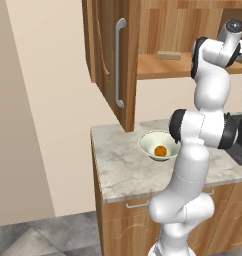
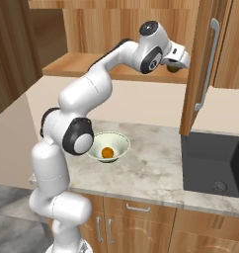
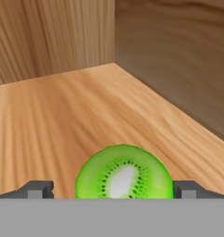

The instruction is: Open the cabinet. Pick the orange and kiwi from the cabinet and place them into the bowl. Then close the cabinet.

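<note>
With jaws apart, gripper (image 3: 113,193) astride the kiwi (image 3: 124,172).

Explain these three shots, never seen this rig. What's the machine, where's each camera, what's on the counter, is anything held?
It is a rendered kitchen with a white robot arm on a driving base. Two pictures come from cameras on the base, behind the arm to its left and right. The third camera sits on the hand and looks along the end effector.

The cabinet stands open, and the arm reaches onto its shelf. On the marble counter sits the bowl with the orange already inside.

In the hand view the kiwi lies on the shelf between the two dark fingertips. They sit either side of it with a small gap only at the left one, so it looks framed, not gripped. A tan block also lies on the shelf.
</note>
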